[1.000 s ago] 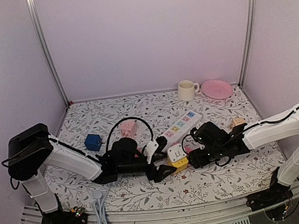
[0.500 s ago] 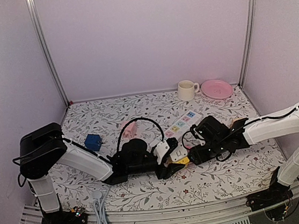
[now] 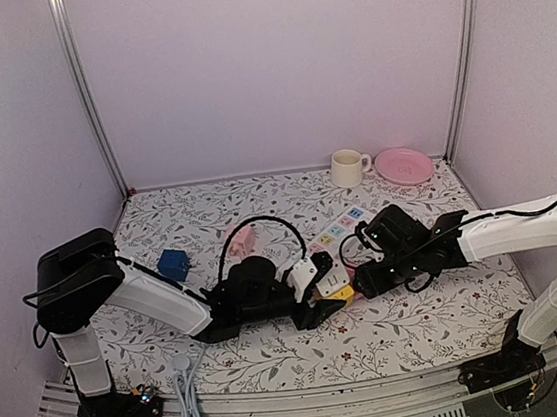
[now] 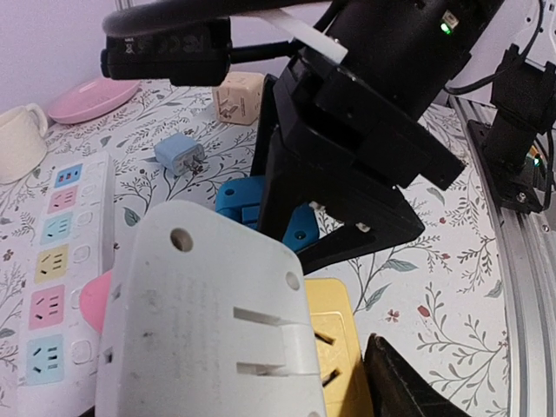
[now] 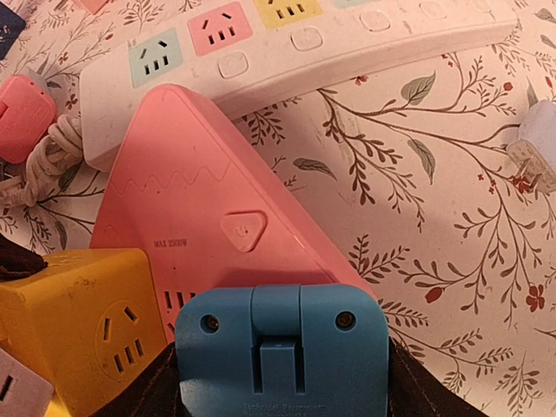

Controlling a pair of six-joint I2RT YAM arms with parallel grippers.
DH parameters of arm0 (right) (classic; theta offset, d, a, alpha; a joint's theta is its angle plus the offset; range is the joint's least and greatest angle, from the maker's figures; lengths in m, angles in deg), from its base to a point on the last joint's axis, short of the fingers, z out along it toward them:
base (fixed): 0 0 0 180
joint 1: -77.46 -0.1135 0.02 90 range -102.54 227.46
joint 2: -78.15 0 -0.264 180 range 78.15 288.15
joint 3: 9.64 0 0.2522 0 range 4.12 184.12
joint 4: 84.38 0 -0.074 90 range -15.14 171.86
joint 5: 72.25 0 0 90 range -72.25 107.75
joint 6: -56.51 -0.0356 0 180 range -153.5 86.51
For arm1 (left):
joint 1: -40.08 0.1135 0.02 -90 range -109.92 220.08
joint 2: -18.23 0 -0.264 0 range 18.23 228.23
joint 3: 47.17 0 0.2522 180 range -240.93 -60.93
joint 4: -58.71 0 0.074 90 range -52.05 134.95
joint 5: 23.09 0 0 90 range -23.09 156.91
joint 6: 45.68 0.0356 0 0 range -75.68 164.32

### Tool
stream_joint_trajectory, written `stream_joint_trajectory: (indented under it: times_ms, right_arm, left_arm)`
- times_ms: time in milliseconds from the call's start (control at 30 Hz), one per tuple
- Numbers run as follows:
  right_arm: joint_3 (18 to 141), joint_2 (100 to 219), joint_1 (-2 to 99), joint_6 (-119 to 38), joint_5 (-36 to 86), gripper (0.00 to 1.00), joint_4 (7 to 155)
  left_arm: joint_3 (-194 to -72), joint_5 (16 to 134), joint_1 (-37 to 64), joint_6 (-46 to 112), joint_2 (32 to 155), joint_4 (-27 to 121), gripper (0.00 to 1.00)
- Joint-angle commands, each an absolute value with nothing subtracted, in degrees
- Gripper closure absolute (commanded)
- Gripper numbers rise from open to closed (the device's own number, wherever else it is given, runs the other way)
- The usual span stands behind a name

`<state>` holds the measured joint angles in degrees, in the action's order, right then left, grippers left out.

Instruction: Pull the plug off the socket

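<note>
Top view: left pincer [image 3: 321,294] and right pincer [image 3: 359,282] are met nose to nose near the bench [image 3: 208,211] centre, a little toward 6 o'clock, with the yellow cube plug [image 3: 341,294] between them. Left wrist view: the plug is clamped between two dark fingers, so this pincer is closed on it. Right wrist view: the pink socket [image 5: 208,200] is held between two dark fingers [image 5: 282,347], and this pincer is judged closed on it; the plug is at its 8 o'clock, touching. The socket should be held firm and the plug drawn straight out along its prongs, untwisted, or the socket may be dragged along.
</note>
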<state>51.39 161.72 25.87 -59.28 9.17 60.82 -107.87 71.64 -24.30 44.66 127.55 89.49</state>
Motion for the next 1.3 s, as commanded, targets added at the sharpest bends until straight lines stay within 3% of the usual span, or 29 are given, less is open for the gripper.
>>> stream_joint_trajectory:
  times_ms: [0,700,1267]
  right_arm:
    - [54.9,158.2,25.4,-58.2,10.2,0.75,65.7]
    - [55.7,159.0,22.6,-52.6,8.3,0.77,63.6]
    - [56.4,160.5,18.7,-50.6,4.1,0.84,63.7]
  left_arm:
    - [-109.0,70.5,-23.4,42.1,130.1,84.5,0.53]
    - [-112.6,75.8,-20.9,38.9,130.4,79.0,0.54]
    - [-116.1,76.4,-20.4,40.5,132.2,73.0,0.55]
